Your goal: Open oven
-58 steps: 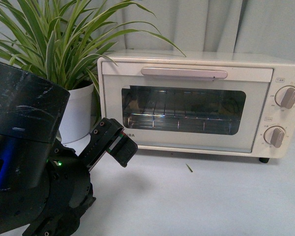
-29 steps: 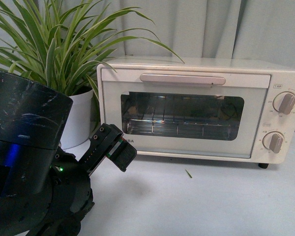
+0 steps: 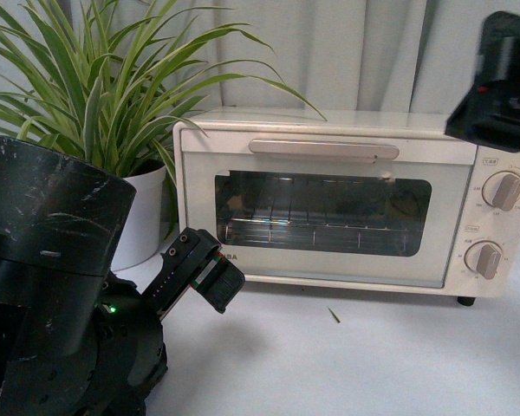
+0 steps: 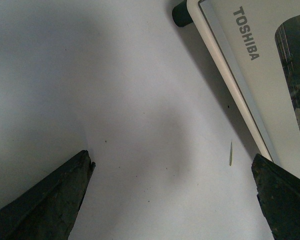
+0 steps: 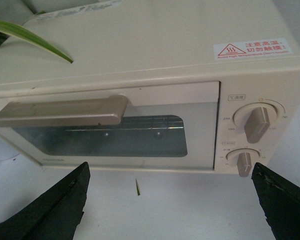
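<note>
Oven (image 3: pixel 347 208) sits on the table (image 3: pixel 373 364), door shut. It looks rigid but light enough to slide, with breakable glass. Best hold is the long bar handle (image 3: pixel 323 148). Right gripper (image 5: pixel 170 170) hovers high in front, spread wide and empty; left gripper (image 4: pixel 171 157), low by the table, gapes empty too.

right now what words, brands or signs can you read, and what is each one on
"TOSHIBA": lower corner of the oven door.
"注意高温,切勿触摸!" beside a red hot-surface triangle: warning sticker on the oven's top; its small English line is too small to read.
Dial numbers and small labels at the knobs: too small to read.
</note>
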Motion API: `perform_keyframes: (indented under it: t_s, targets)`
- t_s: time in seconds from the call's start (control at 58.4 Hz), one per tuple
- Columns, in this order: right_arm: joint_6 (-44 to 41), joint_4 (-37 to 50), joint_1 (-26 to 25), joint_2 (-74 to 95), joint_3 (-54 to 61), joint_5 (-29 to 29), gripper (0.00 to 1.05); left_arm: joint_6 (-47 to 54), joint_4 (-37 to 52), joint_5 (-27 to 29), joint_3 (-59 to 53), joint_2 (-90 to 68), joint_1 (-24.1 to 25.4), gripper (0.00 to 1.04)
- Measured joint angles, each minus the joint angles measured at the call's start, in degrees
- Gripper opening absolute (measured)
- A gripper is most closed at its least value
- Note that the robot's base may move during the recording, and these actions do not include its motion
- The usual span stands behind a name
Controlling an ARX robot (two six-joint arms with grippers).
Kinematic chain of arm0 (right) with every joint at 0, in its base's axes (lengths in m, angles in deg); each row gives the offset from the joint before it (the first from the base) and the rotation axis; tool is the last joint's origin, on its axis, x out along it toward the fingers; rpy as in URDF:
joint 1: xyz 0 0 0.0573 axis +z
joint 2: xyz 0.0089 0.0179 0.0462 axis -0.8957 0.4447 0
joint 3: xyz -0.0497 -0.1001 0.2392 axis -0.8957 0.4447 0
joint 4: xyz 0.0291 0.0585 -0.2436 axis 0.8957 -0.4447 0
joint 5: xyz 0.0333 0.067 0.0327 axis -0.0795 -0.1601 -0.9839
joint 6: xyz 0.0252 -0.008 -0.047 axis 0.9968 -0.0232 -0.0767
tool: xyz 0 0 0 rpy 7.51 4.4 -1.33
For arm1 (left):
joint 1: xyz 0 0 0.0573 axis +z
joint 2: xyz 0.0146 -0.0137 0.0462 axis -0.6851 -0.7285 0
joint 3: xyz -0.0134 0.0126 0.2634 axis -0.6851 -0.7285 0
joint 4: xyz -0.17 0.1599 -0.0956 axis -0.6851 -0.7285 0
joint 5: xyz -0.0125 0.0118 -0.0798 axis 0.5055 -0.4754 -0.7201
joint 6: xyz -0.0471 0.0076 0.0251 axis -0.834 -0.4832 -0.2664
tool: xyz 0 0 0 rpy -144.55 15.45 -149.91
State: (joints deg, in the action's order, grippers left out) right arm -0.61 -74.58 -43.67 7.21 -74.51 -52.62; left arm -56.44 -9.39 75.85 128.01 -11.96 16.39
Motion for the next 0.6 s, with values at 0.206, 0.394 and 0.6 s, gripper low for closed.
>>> perform_keyframes:
  t_s: [0.206,0.394,0.6]
  targets:
    - [3.69,-4.37,1.73,9.03,-10.58,4.37,0.95,-0.09,0.2,0.02,0.0,-0.02,-0.07,0.98]
    - [5.77,-7.34,2.73,12.5,-14.75,5.97,0.95,-0.48,0.63,-0.13,-0.11,-0.02,-0.02,0.98]
    - [7.1,-8.7,3.39,14.8,-17.11,7.52,0.95,-0.66,0.79,-0.33,-0.26,-0.02,0.02,0.98]
